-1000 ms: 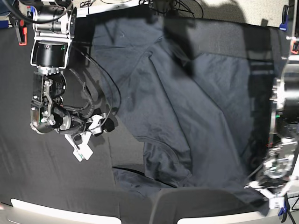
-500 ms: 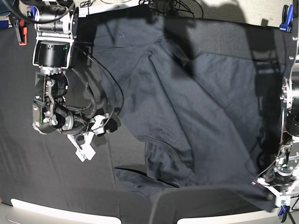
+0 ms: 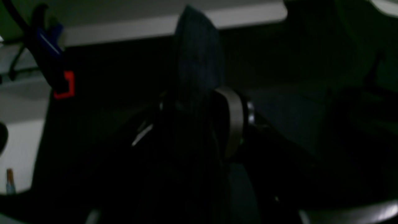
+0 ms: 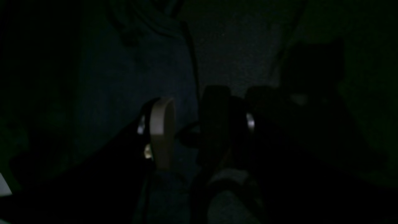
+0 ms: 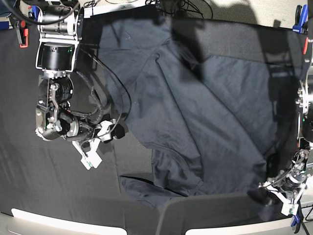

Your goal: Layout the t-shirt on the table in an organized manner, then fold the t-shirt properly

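Observation:
The dark navy t-shirt [image 5: 195, 107] lies spread and creased over the black table [image 5: 29, 171], with a rumpled fold near the front edge. At the shirt's front right corner my left gripper [image 5: 279, 199] is part open around it. In the left wrist view a peak of shirt cloth [image 3: 196, 56] sticks up between the fingers of the left gripper [image 3: 199, 96]. My right gripper [image 5: 100, 144] hovers at the shirt's left edge. The right wrist view is very dark. There the right gripper [image 4: 186, 102] shows a gap between a pale finger [image 4: 161, 130] and a dark one, with the shirt [image 4: 124, 77] beyond.
A red clamp [image 5: 22, 35] grips the table's far left corner and a blue one [image 5: 297, 22] the far right, also seen as a blue and red clamp [image 3: 51, 62]. Cables loop off the right arm. The pale table edge [image 5: 63, 223] runs along the front.
My left gripper shifted slightly to the right, then came back left with the shirt's corner. The right gripper crept slightly right. Neither gripper's opening changed.

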`<state>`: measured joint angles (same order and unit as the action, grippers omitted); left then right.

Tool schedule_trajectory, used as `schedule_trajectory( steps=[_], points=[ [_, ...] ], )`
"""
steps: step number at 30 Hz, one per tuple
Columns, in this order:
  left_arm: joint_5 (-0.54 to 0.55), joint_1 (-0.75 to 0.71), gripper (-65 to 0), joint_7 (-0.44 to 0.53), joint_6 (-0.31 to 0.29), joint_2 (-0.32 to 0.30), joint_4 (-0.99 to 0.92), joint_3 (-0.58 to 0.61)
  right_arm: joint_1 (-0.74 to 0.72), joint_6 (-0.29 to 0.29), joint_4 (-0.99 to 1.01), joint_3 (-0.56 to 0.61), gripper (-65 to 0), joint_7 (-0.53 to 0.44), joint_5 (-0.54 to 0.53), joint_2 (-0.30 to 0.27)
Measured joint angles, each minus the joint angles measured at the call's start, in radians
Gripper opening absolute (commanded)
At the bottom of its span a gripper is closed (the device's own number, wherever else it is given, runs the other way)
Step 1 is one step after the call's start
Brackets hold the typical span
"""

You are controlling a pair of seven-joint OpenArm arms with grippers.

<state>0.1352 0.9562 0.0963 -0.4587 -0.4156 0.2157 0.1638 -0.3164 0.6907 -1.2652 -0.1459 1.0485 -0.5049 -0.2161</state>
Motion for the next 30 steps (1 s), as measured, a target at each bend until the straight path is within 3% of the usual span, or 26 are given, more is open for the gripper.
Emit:
schedule_trajectory(
  steps=[3, 4, 6, 9, 10, 12, 14, 19, 25, 30],
  points=[
    [0.000, -0.003, -44.5, 0.000, 0.002, -0.004, 0.000, 0.000, 0.000, 0.000, 0.000, 0.000, -37.6, 0.000, 0.000, 0.000],
    [0.000, -0.002, -44.5, 0.007, 0.034, -0.005, 0.000, 0.000, 0.000, 0.000, 0.000, 0.000, -37.6, 0.000, 0.001, 0.000],
    [0.021, 0.000, -44.6, 0.006, 0.169, -0.004, 0.000, 0.000, 0.000, 0.000, 0.000, 0.000, -37.6, 0.000, 0.000, 0.000],
    [0.018, 0.000, -44.5, 0.008, 0.166, -0.017, 0.000, 0.000, 0.000, 0.000, 0.000, 0.000, -37.6, 0.000, 0.000, 0.000],
    [0.017, -0.001, -44.5, 0.008, 0.198, -0.016, 0.000, 0.000, 0.000, 0.000, 0.000, 0.000, -37.6, 0.000, 0.000, 0.000],
    [0.021, -0.002, -44.5, 0.008, 0.341, -0.004, 0.000, 0.000, 0.000, 0.000, 0.000, 0.000, -37.6, 0.000, -0.002, 0.000],
    [0.021, -0.003, -44.5, 0.008, 0.399, -0.001, 0.000, -0.001, 0.000, 0.000, 0.000, 0.000, -37.6, 0.000, -0.004, 0.000],
    [0.027, -0.015, -44.6, -0.016, 0.396, -0.005, 0.000, -0.001, -0.018, 0.000, 0.000, -0.001, -37.6, -0.034, -0.051, 0.006],
    [0.052, -0.095, -44.6, -0.087, 0.350, 0.003, 0.047, -0.001, -0.132, -0.002, 0.000, 0.033, -37.6, -0.039, -0.037, 0.085],
    [0.051, -0.217, -44.6, -0.137, 0.351, -0.002, 0.222, -0.001, -0.232, 0.001, 0.018, 0.189, -37.6, -0.149, 0.174, 0.179]
  ],
)
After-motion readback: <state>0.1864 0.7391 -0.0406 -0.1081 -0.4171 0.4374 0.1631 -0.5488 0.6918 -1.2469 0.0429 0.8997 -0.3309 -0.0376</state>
